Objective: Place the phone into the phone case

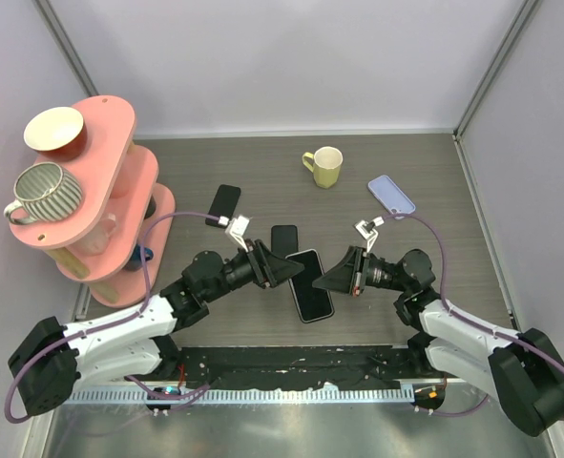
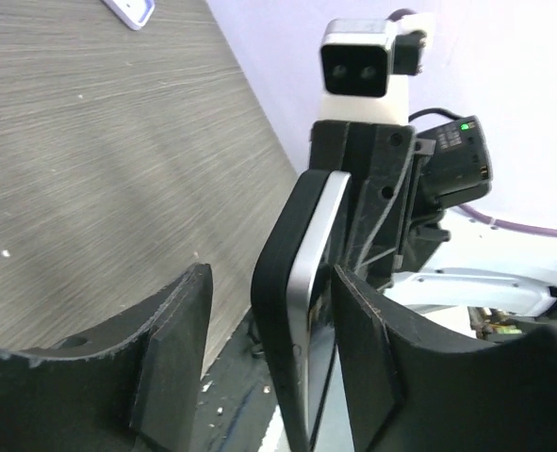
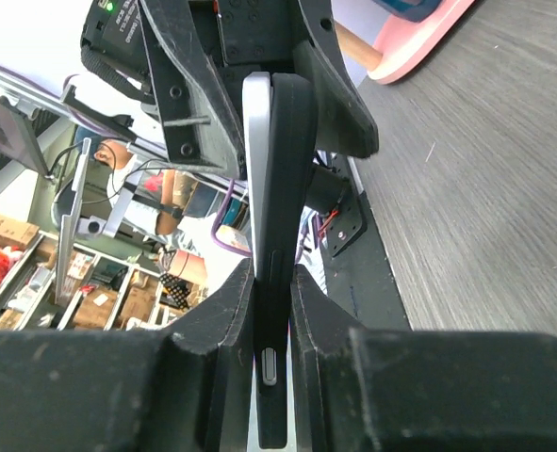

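Nearest the lens, the right gripper [image 3: 271, 301] is clamped on one end of the silver-edged phone [image 3: 257, 169] and the black moulded phone case [image 3: 292, 169] backing it. The pair is held between the two arms at the centre of the grey wood-grain table [image 1: 434, 277]; it is lifted clear. The left gripper [image 2: 269, 282] straddles the opposite end with jaws apart. One pad is close against the screen side, and a clear gap separates the other pad from the case.

Progress, as judged: the phone's silver edge still stands out of the case at the left gripper's end, so insertion appears only partly done. Not every corner is snapped home, and pressing remains.

Count:
- Two arms, two grippers, one partly cased phone.
- Two black flat slabs (phone or case undetermined): the nearer slab [image 1: 283, 239] just behind the held phone, the farther slab [image 1: 225, 201] at 11 o'clock.
- One lavender phone case [image 1: 391, 195] at 2 o'clock.
- One yellow-green ceramic mug [image 1: 323, 166] at 12 o'clock.
- One pink three-tier shelf [image 1: 105, 124] at 9 o'clock, bearing one brown cup [image 1: 54, 132] and one striped grey mug [image 1: 43, 191].
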